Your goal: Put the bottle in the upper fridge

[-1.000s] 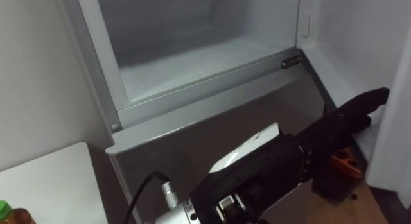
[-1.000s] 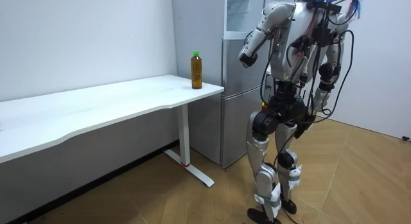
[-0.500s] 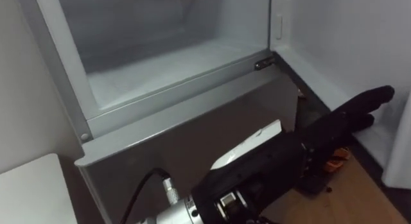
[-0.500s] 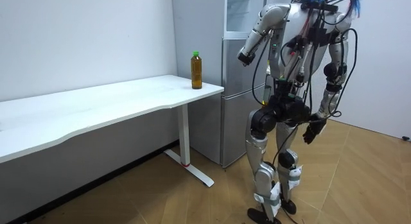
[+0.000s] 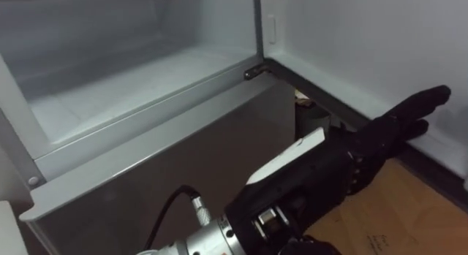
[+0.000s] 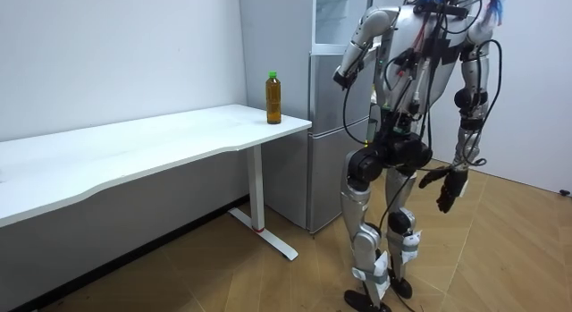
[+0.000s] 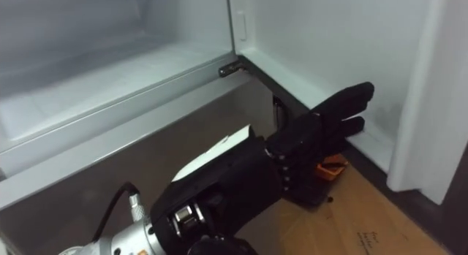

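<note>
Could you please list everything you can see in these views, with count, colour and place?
bottle: one, amber with green cap, upright on the table corner nearest the fridge
table: one, white, along the wall
fridge: one, grey, upper compartment open, white inside
orange object: one, on the floor by the fridge base; unidentifiable
left hand: black, fingers straight, raised beside the open fridge, holding nothing
right hand: dark, hanging low, fingers relaxed

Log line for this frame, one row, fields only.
stage: at open fridge | bottle: upright on table | left hand: open, empty, raised by fridge | right hand: hangs low
</note>
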`<state>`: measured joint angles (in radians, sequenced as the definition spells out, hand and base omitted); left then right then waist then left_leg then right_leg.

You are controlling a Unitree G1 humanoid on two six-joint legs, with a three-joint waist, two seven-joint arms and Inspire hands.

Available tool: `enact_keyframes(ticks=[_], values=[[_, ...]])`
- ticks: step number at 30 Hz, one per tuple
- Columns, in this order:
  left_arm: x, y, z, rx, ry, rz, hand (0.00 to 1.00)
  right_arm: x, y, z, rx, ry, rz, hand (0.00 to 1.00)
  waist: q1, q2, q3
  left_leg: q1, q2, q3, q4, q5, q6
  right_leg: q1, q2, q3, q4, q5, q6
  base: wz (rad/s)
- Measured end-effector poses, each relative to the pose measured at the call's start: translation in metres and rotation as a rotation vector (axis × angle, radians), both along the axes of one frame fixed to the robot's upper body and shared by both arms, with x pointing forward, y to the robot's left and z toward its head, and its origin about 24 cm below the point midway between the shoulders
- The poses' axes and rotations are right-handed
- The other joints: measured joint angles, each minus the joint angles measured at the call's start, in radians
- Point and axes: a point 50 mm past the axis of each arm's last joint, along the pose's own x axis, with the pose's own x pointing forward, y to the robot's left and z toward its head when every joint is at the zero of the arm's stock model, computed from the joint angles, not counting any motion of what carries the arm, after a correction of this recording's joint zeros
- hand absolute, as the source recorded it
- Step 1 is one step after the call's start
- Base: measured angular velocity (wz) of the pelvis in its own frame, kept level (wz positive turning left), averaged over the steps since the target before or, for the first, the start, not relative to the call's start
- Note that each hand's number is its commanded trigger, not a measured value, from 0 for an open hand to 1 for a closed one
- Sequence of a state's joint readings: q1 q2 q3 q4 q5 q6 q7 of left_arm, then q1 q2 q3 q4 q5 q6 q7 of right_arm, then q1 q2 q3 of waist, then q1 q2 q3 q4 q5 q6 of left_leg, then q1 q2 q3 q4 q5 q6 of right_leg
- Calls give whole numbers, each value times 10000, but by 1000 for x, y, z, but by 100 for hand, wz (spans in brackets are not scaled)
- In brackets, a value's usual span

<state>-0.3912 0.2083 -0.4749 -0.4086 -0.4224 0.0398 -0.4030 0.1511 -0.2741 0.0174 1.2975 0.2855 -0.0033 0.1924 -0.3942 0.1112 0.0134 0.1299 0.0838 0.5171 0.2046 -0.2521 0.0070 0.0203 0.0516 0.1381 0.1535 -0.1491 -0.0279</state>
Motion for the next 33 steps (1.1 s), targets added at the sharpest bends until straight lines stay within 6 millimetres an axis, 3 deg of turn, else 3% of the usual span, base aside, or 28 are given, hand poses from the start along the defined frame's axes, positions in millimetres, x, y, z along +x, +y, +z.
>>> enact_keyframes(ticks=[16,19,23,27,29,30,33], values=[[2,-3,0,-63,70,16,0,26,0,1,-60,-422,152,0,-20,-17,42,27,106,-91,-38,88,-186,-4,101,-125,59,48,-141,1],[3,-2,0,7,49,49,0,26,0,1,-101,-413,135,0,136,-54,57,23,84,-109,-63,88,-186,-9,96,-194,74,46,-140,7],[4,3,-2,366,-57,160,0,26,3,0,-181,-410,49,0,400,-245,97,-110,37,-514,-56,91,-191,-35,52,-547,127,17,-159,24],[3,5,-1,534,-343,348,0,27,8,-2,-40,-421,73,0,832,-453,-23,-341,17,-948,18,105,-213,-29,-22,-1036,100,7,-174,32],[0,5,3,463,-568,302,0,29,9,-2,-5,-503,67,0,1014,-437,-46,-427,-24,-1169,17,115,-211,-12,-74,-1241,55,9,-172,38],[-1,5,4,419,-625,268,0,32,10,-2,3,-597,120,0,1201,-379,-99,-508,-73,-1404,14,128,-201,-5,-122,-1394,39,9,-169,36],[-2,6,4,408,-617,317,0,41,14,-2,102,-937,45,0,1309,-343,-144,-602,-135,-1766,12,177,-164,96,-213,-1776,6,5,-160,44]])
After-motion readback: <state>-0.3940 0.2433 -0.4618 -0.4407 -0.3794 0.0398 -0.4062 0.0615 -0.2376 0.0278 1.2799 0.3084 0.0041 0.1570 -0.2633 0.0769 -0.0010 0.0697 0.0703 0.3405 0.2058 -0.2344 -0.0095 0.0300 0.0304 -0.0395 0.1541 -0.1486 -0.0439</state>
